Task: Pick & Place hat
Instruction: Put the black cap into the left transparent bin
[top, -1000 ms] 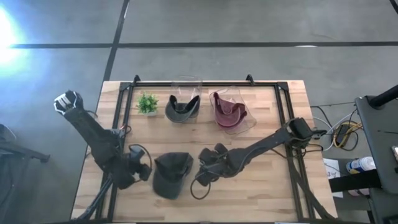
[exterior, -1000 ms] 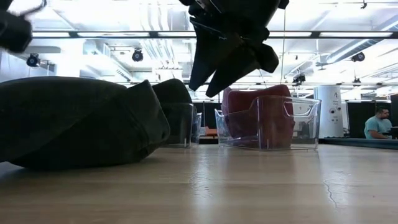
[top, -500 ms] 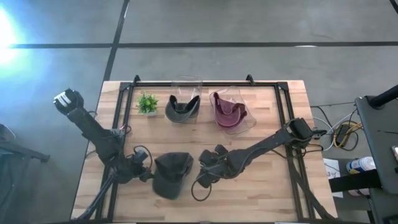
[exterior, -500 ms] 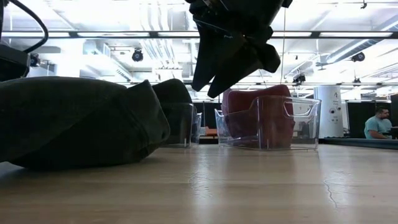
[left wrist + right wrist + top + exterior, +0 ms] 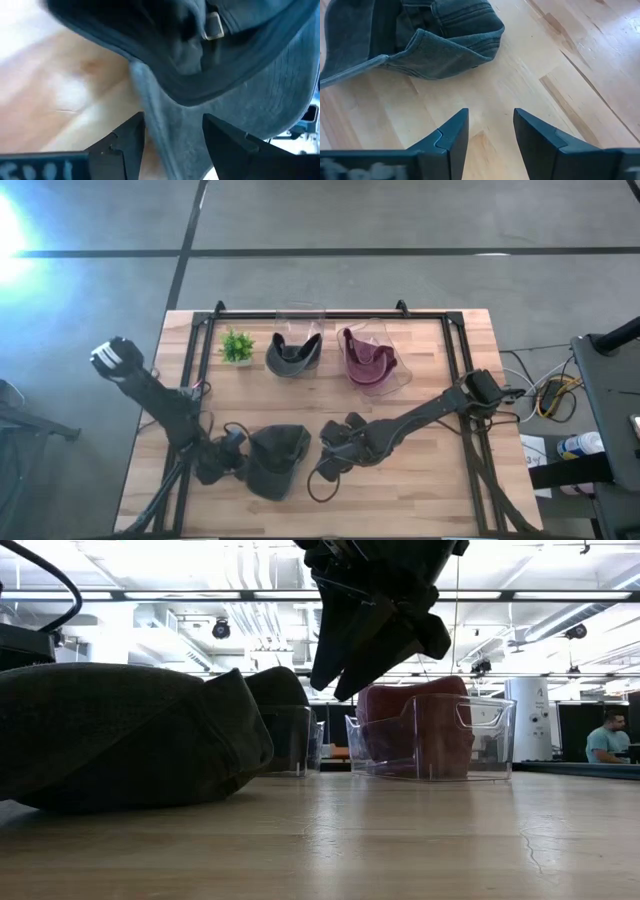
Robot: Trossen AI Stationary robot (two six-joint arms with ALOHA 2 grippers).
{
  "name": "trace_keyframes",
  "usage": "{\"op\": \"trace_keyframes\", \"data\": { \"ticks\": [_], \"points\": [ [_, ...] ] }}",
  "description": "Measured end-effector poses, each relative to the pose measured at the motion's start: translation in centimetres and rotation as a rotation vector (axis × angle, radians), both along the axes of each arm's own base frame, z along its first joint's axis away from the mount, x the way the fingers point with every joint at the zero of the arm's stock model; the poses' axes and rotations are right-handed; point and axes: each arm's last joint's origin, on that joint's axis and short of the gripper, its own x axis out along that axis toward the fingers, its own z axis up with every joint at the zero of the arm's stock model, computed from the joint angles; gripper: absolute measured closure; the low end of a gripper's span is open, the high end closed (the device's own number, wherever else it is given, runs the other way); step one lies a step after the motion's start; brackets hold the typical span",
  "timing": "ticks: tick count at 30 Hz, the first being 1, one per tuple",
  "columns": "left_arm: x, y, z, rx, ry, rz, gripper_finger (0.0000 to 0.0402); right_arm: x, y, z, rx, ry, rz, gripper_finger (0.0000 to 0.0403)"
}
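Observation:
A dark grey cap (image 5: 278,461) lies on the wooden table near its front edge; it also fills the left of the low view (image 5: 120,735). My left gripper (image 5: 231,462) is low at the cap's left side, open, and in the left wrist view (image 5: 172,145) the cap's edge (image 5: 170,115) runs between its two fingers, with the strap buckle (image 5: 213,27) beyond. My right gripper (image 5: 335,448) hangs open above the table (image 5: 365,640) just right of the cap (image 5: 420,40), touching nothing. My left gripper comes at the cap low, from the table's left. Its open fingers (image 5: 127,145) stand on either side of the cap's edge (image 5: 150,107), which reaches in between them. Whether a finger touches the cloth, I cannot tell. The cap rests on the table.
Two clear bins stand toward the far edge: one holds a dark grey hat (image 5: 293,352), the other a maroon hat (image 5: 368,360). A small green plant (image 5: 237,345) stands left of them. A black frame rail (image 5: 190,370) runs along the table's sides. Bare wood (image 5: 420,480) lies front right.
My left gripper has come down and moved right toward the cap, until its open fingers stand around the cap's left edge. The cap has stayed where it was.

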Motion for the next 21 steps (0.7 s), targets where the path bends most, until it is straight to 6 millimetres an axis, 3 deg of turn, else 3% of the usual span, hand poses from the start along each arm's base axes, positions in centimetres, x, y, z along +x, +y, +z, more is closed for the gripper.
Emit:
{"op": "trace_keyframes", "data": {
  "ticks": [5,12,16,21],
  "points": [
    [1.0,-1.2,-0.4,0.038,0.003,-0.078,0.0246,0.0,-0.1,0.0,0.004,0.008,0.001,0.0258],
    [1.6,-1.9,0.6,0.002,-0.031,-0.090,0.0385,-0.4,-0.3,-0.1,-0.004,0.060,0.035,0.0265],
    [1.6,-1.0,1.8,0.007,-0.093,-0.004,0.0392,-1.0,-0.5,1.4,-0.021,0.052,0.061,0.0274],
    [2.1,0.4,5.8,-0.057,-0.268,0.163,0.0396,-2.7,-1.2,4.0,-0.046,0.053,0.072,0.0290]
  ]
}}
